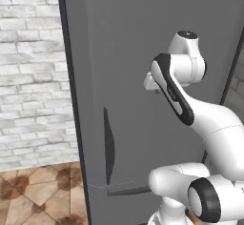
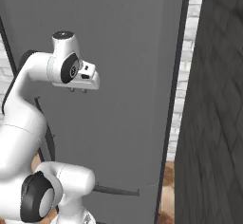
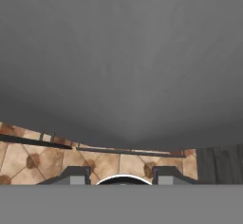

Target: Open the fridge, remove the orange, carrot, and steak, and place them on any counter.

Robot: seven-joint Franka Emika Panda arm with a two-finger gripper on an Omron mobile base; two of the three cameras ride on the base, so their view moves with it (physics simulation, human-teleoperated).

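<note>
While the door is shut: fridge (image 1: 143, 52) handle (image 1: 108, 145), upright, lies below-left of jaws (image 2: 78, 90).
Jaws: clenched, empty.

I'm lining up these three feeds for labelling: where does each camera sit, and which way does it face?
Left base view: behind the arm, to its left, facing the shut fridge and its handle; the white arm rises lower right.
Right base view: behind, to its right, facing the same door; the arm rises lower left, pincer pointing down.
Hand view: on the hand, looking down along the door to the tiled floor; two fingertips at the bottom.
Shared: both base views show the door and handle.
</note>
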